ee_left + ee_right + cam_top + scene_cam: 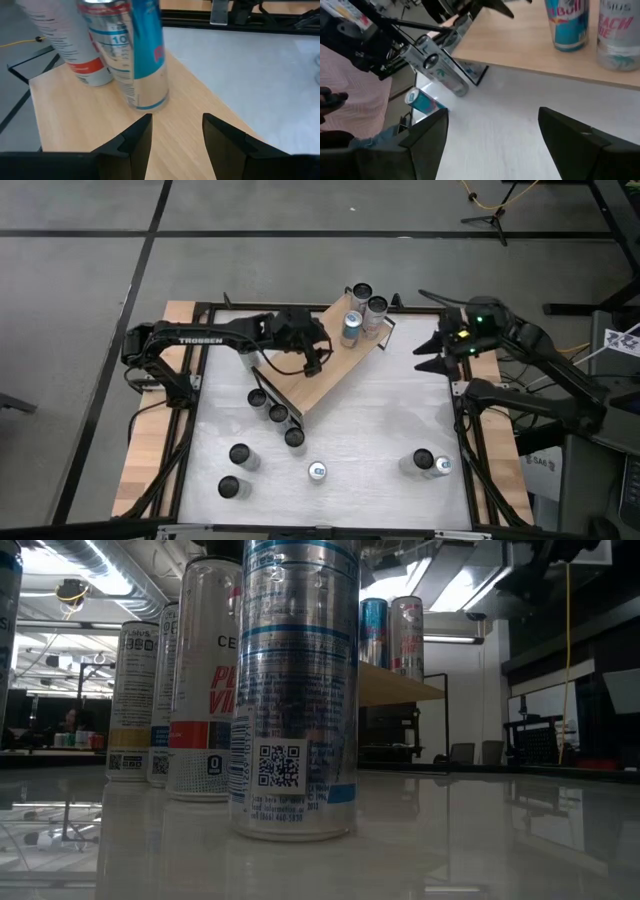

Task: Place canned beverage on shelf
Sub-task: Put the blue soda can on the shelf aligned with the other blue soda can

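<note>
Nearest the low camera: tall can on desk. Blue can upright on shelf at far edge, beside two more. Left claw parted, empty, just left of it. Right claw open, empty, near desk's right edge.

Three cans on one shelf, nine cans on one table, two arms

The long brown wooden shelf lies slanted on the white table. A blue and silver can stands upright on it.
</note>
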Motion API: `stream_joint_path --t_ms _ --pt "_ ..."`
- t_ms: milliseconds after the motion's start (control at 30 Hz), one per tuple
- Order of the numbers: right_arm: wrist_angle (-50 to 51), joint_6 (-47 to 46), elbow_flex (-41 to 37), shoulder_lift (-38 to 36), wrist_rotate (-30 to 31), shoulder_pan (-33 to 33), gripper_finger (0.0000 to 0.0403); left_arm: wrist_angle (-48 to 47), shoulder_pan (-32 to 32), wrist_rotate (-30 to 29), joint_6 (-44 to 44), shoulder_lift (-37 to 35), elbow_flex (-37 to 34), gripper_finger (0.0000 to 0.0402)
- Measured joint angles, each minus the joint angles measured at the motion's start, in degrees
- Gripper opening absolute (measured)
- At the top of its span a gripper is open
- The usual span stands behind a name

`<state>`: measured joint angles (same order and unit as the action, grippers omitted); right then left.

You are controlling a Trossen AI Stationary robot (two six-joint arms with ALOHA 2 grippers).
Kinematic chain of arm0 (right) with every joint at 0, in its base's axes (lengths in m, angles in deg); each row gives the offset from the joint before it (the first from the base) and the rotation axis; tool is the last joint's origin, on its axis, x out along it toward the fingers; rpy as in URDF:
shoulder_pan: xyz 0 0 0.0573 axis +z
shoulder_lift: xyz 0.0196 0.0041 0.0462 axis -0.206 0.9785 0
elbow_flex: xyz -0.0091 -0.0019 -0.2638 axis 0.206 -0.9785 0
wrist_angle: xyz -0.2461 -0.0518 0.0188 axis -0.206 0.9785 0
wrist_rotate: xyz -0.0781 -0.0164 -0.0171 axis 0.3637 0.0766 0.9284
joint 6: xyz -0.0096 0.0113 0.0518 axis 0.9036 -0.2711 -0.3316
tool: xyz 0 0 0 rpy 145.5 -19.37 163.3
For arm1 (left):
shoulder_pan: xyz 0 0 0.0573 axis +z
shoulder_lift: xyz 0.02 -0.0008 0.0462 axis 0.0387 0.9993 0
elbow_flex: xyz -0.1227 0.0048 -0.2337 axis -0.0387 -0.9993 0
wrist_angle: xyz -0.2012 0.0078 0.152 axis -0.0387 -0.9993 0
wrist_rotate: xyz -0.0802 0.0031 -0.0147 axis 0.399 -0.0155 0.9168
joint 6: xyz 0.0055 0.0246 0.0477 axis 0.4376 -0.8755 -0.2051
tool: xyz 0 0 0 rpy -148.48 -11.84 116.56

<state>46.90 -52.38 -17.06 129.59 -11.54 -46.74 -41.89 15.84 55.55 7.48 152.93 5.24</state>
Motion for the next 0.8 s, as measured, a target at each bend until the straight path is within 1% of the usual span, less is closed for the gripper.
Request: stream_joint_path --t_ms 300,500,567,633,733,800 --pt "0.32 -4.01 1.27 -7.15 0.77 0.0 0.0305 0.02 -0.28 -0.02 0.05 -0.02 0.0 0.0165" --pt "-0.35 -4.78 0.88 -5.24 0.91 0.84 0.0305 0.04 -0.3 -0.02 0.46 -0.02 0.0 0.0165" --pt "-1.77 -4.79 0.62 -3.94 1.79 3.27 0.0305 0.04 -0.3 -0.03 0.48 -0.04 0.0 0.0165" --pt "-4.22 -4.81 0.6 -1.87 1.91 7.05 0.0305 0.04 -0.3 -0.02 0.48 -0.04 0.0 0.0165" --pt "-10.94 -4.8 0.6 2.07 2.57 15.05 0.0305 0.04 -0.3 -0.02 1.1 -0.04 0.0 0.0165" --pt "-15.83 -4.78 0.6 4.61 4.75 21.13 0.0305 0.05 -0.3 -0.02 2.07 -0.04 0.0 0.0165"
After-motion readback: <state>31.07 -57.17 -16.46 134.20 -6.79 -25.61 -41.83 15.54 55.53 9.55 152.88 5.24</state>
